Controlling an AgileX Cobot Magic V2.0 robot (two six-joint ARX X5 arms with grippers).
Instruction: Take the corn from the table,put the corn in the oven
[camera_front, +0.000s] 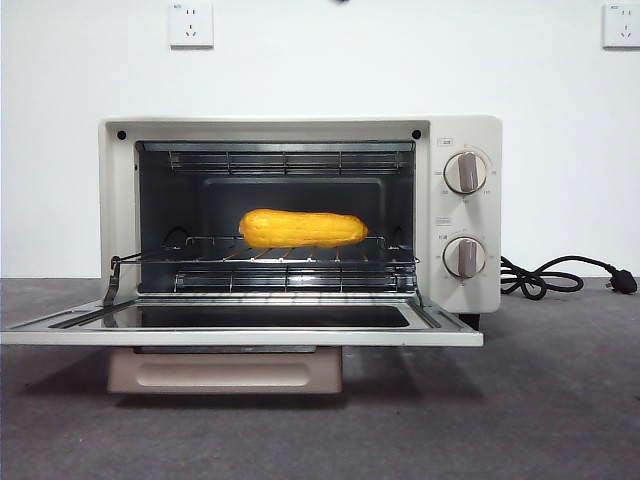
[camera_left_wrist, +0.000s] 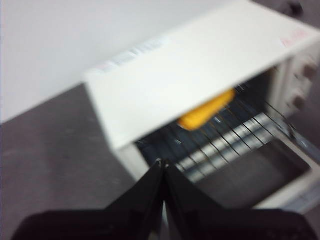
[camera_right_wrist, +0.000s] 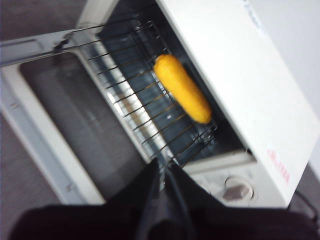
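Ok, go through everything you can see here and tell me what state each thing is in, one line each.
oven: door folded down open, cavity exposed.
corn: lying lengthwise on the wire rack inside, nothing touching it.
left gripper: jaws shut, empty, outside the oven.
right gripper: jaws shut, empty, outside too.
power cord: coiled on the table, plug lying loose.

only the two grippers of the robot show, each seen from its own wrist camera. the left gripper (camera_left_wrist: 163, 165) is matte black: two long, wedge-shaped jaws that taper to thin points, pressed together along a narrow seam, with a faint pale glint at the very tips. they widen into a broad, dark, blocky base. the right gripper (camera_right_wrist: 161, 167) looks much the same, black and slightly glossy, its two tapered jaws meeting at a point, a thin grey line running down between them. both are blurred; no screws, cables or markings can be made out.
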